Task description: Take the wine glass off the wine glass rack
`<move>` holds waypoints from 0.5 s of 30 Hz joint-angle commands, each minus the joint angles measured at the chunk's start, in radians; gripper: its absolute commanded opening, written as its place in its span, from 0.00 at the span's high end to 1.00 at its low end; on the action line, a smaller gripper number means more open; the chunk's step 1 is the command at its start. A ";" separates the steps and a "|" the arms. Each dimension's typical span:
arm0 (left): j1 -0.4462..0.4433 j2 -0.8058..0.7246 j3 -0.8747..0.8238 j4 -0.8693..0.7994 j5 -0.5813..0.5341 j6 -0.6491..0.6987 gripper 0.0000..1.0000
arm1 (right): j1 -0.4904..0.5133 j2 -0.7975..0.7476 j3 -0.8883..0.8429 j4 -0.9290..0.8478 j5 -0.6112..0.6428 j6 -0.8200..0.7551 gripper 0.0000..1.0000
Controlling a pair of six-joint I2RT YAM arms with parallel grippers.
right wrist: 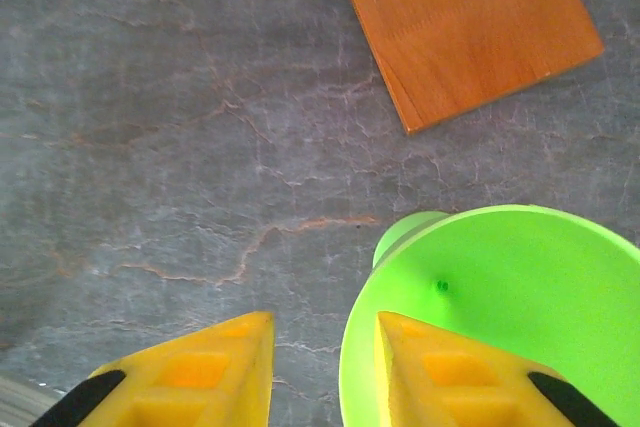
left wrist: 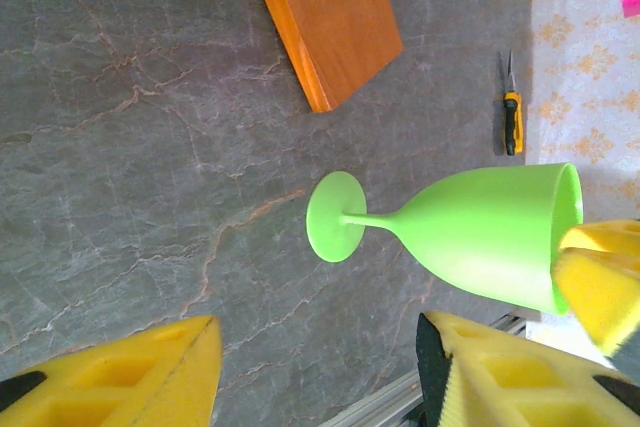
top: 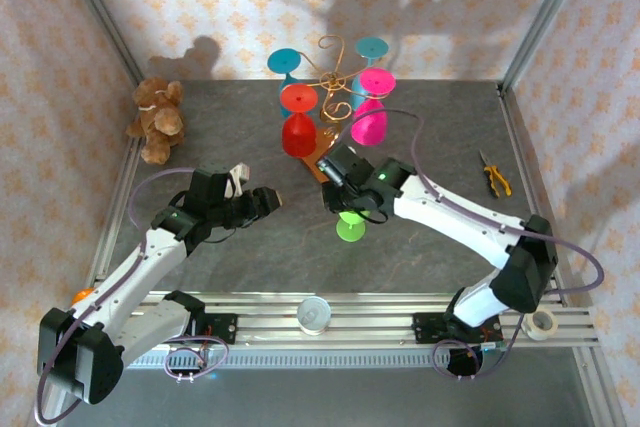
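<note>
One lime-green, plastic-looking wine glass point(right wrist: 500, 317) stands upright on grey stone-patterned desk point(right wrist: 150, 147), just beside brown wooden base point(right wrist: 470, 27) of gold wire wine glass rack point(top: 335, 75). Right hand point(right wrist: 325, 337) parted, straddling rim, not pinching. Left hand point(left wrist: 318, 337) wide, empty. Likely light, stiff, slick, tippy; grip stem or rim.

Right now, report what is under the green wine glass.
Grey table lies under the green wine glass: its foot seems to stand there, beside the wooden rack base, not on it. The foot itself covers the contact patch.

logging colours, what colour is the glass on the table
Lime green wine glass, clearest in the left wrist view.
</note>
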 commanded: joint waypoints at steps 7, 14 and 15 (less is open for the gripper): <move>0.003 -0.023 0.164 -0.075 -0.014 0.031 0.50 | -0.007 -0.172 0.123 -0.103 0.034 0.064 0.67; 0.004 -0.034 0.292 -0.107 -0.047 0.009 0.52 | -0.079 -0.302 0.192 -0.185 0.035 0.172 0.67; 0.004 -0.036 0.298 -0.091 -0.046 -0.017 0.52 | -0.116 -0.335 0.182 -0.170 0.012 0.187 0.67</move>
